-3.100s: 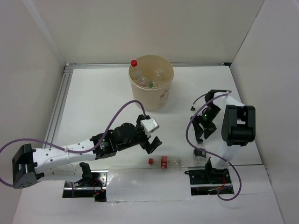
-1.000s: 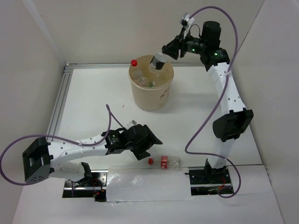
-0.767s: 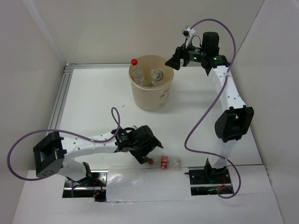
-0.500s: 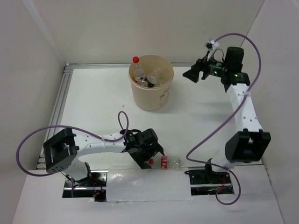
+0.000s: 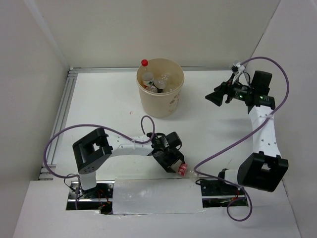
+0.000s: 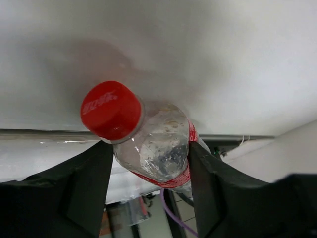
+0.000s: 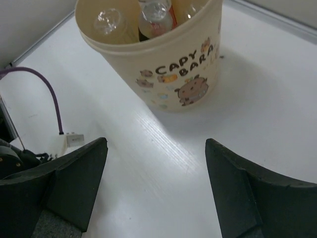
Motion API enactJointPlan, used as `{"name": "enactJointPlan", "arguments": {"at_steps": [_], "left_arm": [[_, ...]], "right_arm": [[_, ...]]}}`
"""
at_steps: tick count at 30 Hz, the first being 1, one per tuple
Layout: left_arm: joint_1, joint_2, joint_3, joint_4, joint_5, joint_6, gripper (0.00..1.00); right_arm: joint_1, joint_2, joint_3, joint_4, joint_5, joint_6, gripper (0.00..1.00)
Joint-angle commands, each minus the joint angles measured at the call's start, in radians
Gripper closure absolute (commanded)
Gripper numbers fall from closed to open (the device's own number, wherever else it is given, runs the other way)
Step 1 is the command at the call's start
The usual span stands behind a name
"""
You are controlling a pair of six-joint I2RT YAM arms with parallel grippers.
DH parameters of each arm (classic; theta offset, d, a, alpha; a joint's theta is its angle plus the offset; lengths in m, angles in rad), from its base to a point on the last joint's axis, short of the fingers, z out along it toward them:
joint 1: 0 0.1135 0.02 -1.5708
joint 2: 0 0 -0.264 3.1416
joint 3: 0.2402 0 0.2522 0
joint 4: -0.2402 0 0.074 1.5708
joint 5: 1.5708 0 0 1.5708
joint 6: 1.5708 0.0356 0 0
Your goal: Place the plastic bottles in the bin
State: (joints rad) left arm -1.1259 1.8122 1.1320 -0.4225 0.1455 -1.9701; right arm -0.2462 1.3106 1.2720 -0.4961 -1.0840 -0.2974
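Pinching the red-capped clear plastic bottle [image 6: 159,145], the left gripper [image 6: 148,154] seems set to lift it toward the round beige bin [image 7: 168,74]; the right gripper [image 7: 153,148] hangs spread and empty.

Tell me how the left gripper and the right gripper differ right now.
The left gripper has its fingers against both sides of a red-capped bottle; the right gripper holds nothing, jaws wide. The left gripper is low at the near edge of the table; the right gripper is raised, facing the bin. Both have dark fingers.
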Motion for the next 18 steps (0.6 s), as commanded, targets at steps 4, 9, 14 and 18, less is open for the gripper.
{"name": "enactJointPlan", "arguments": {"at_steps": [4, 9, 14, 18], "left_arm": [[0.014, -0.078, 0.068, 0.002, -0.090, 0.074, 0.74], [0.046, -0.200, 0.107, -0.019, -0.204, 0.250, 1.00], [0.067, -0.307, 0.331, -0.130, -0.547, 0.621, 1.00], [0.139, -0.332, 0.475, -0.053, -0.688, 0.893, 1.00]], "right_arm": [[-0.077, -0.085, -0.086, -0.139, -0.079, -0.135, 0.17], [-0.168, -0.108, -0.131, -0.180, -0.079, -0.177, 0.28], [-0.307, -0.108, -0.131, -0.274, -0.117, -0.264, 0.78], [-0.343, -0.076, -0.131, -0.380, -0.129, -0.370, 0.92]]}}
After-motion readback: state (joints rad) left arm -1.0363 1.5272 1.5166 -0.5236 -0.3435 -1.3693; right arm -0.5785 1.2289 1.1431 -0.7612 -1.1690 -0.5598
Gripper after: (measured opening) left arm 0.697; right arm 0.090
